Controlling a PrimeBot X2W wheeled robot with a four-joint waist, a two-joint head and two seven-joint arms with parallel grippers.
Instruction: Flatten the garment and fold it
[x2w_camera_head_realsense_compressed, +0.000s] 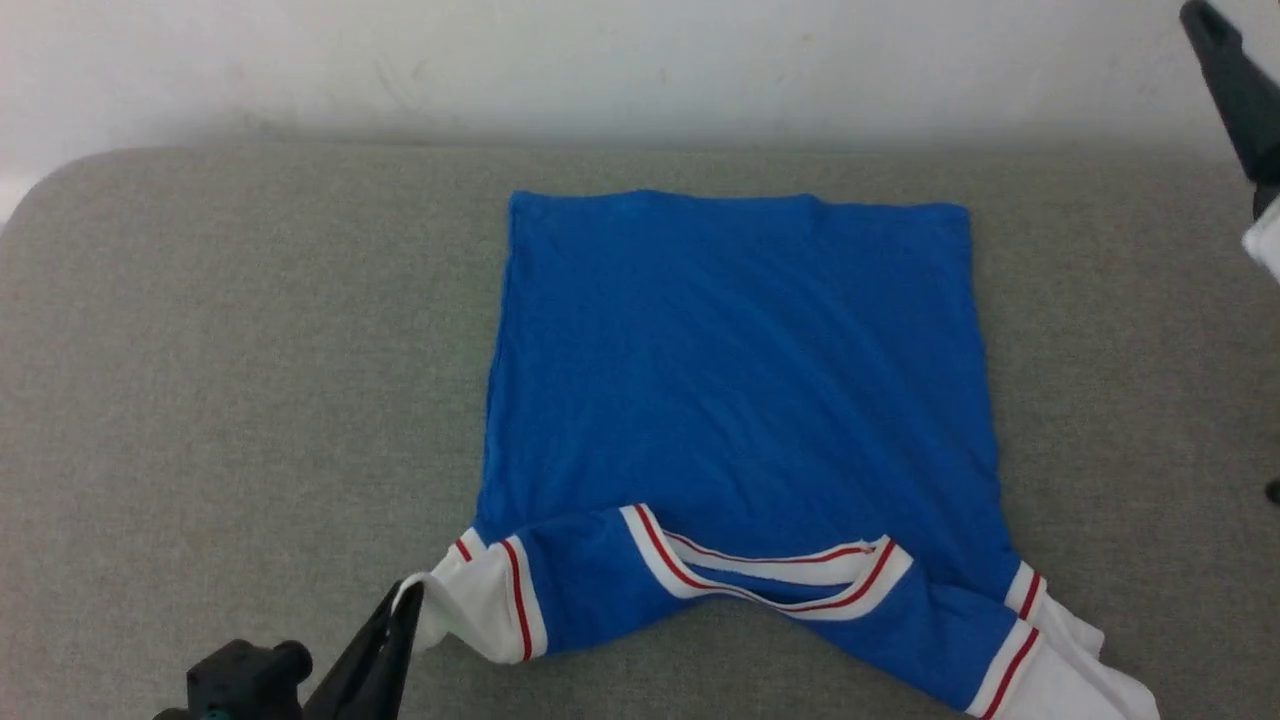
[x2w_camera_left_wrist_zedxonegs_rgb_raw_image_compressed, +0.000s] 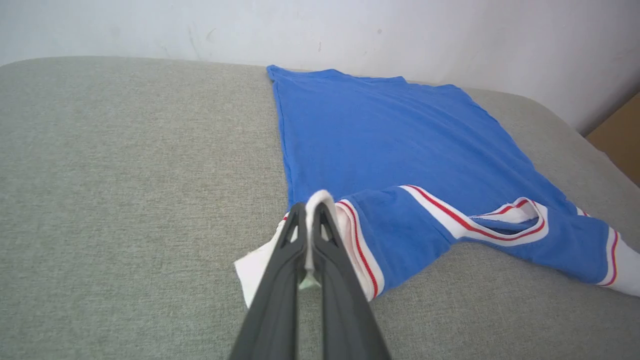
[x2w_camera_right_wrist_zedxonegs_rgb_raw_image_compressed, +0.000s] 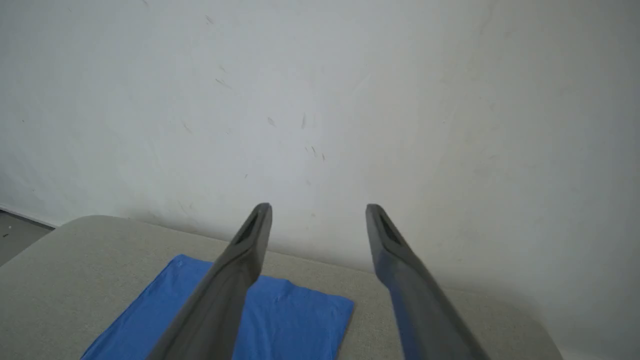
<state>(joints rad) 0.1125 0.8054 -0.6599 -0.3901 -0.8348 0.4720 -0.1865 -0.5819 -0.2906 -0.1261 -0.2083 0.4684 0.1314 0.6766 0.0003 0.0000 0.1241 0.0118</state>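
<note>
Grey padded surface (x2w_camera_head_realsense_compressed: 200, 400), white wall (x2w_camera_head_realsense_compressed: 640, 60) behind. Blue garment (x2w_camera_head_realsense_compressed: 740, 380) lies flat mid-surface, long axis near-to-far: hem twd wall, collar twd robot, sleeves at near corners. Left gripper (x2w_camera_left_wrist_zedxonegs_rgb_raw_image_compressed: 310, 212) clamped on white sleeve (x2w_camera_head_realsense_compressed: 470, 600) edge; right gripper (x2w_camera_right_wrist_zedxonegs_rgb_raw_image_compressed: 318, 210) up high at far right, fingers wide apart, holding nothing

Base: grey fabric-covered pad (x2w_camera_head_realsense_compressed: 200, 350), white wall (x2w_camera_head_realsense_compressed: 600, 60) behind its far edge. On its middle: royal-blue jersey shirt with white sleeves (x2w_camera_head_realsense_compressed: 740, 360), hem toward far edge, collar toward near edge; left gripper (x2w_camera_head_realsense_compressed: 408, 595) at near-left sleeve.
</note>
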